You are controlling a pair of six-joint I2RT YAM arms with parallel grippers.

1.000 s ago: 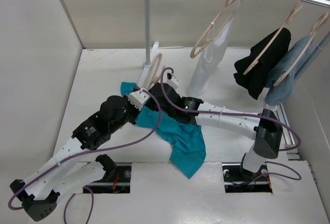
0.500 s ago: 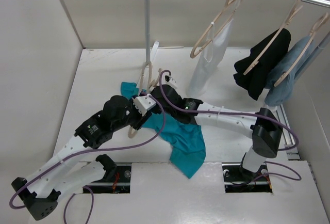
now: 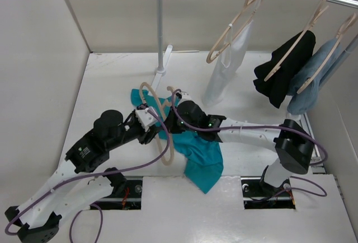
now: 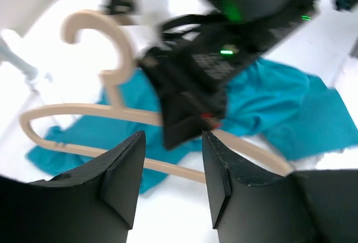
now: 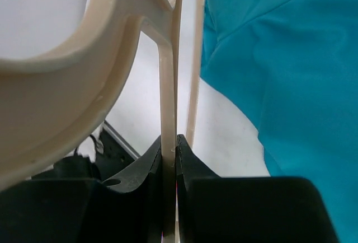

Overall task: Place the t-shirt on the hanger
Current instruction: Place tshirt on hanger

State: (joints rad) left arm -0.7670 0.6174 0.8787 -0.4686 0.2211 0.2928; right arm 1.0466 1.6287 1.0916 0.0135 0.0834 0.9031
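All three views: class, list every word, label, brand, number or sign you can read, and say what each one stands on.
No text can be read in any view.
On the left arm's black joint, top view: a small pale mark, too small to read.
On the right arm's black housing, left wrist view: green lights and faint marks, too blurred to read.
On the t-shirt and the hanger: no print shows.

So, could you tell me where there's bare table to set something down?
Bare table: far left, between the wall and the rack pole; also between the t-shirt and the right arm's base. Crowded middle: left gripper, right gripper, hanger.
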